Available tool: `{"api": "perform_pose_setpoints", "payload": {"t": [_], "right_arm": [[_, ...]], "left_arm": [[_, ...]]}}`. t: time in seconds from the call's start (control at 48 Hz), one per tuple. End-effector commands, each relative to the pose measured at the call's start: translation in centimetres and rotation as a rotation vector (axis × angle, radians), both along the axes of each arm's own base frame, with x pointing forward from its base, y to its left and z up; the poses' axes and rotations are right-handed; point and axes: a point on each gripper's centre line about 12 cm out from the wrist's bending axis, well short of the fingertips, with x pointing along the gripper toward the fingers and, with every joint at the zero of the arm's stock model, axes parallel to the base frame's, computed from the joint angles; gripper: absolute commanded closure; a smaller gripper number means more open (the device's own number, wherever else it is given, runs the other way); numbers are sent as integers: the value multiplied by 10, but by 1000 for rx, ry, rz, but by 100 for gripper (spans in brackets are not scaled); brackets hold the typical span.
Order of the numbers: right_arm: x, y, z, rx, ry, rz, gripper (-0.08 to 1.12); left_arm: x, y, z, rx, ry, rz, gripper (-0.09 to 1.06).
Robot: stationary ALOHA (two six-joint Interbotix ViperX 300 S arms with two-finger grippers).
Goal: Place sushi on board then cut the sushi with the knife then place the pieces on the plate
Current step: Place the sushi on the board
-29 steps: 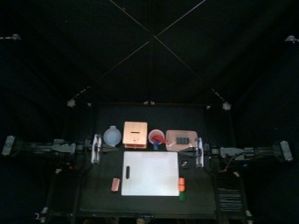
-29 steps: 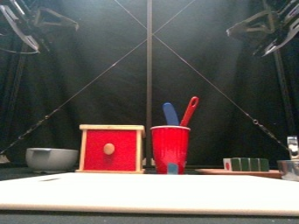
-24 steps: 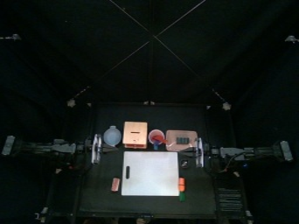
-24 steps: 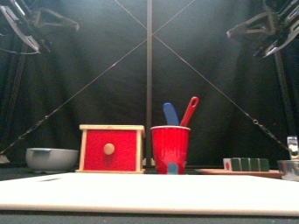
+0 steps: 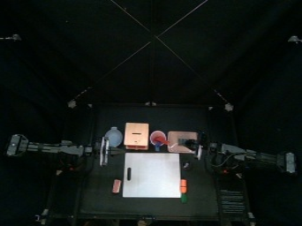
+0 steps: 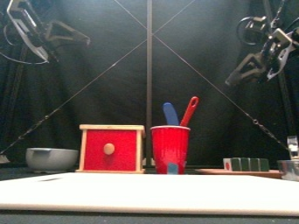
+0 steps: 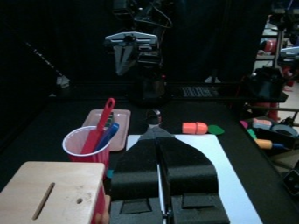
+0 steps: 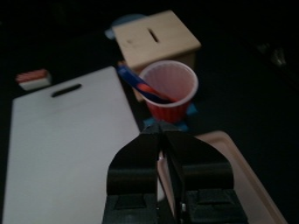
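front: white cutting board (image 6: 140, 193) flat on the table | behind: wooden box (image 6: 112, 149), red cup (image 6: 170, 147) holding blue and red knives (image 6: 170, 114) | back right: sushi roll (image 6: 246, 164) whole on pink tray (image 5: 175, 144), beside cup | left hand (image 7: 159, 138), right hand (image 8: 163, 138): both pinched closed, holding nothing, high over table's sides

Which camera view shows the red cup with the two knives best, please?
The front view: the red cup stands large and side-on, with the blue knife and the red knife rising above its rim. The top view shows it only as a small red spot; both wrist views see it from above at a slant.
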Motion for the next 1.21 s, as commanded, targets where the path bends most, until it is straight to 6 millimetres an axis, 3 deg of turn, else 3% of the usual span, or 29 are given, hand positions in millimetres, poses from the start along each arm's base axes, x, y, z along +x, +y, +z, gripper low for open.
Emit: {"api": "perform_pose_setpoints", "payload": {"t": [0.021, 0.354, 0.458, 1.208], "right_arm": [[0, -16, 1, 13, 84, -63, 81], [6, -32, -35, -46, 359, -49, 17], [9, -34, -45, -73, 432, -27, 5], [18, -69, -89, -41, 702, 16, 5]], "left_arm": [[9, 3, 7, 2, -23, 10, 99], [29, 7, -4, 5, 39, 22, 99], [33, 8, -7, 5, 55, 25, 99], [37, 11, -10, 1, 69, 36, 99]]}}
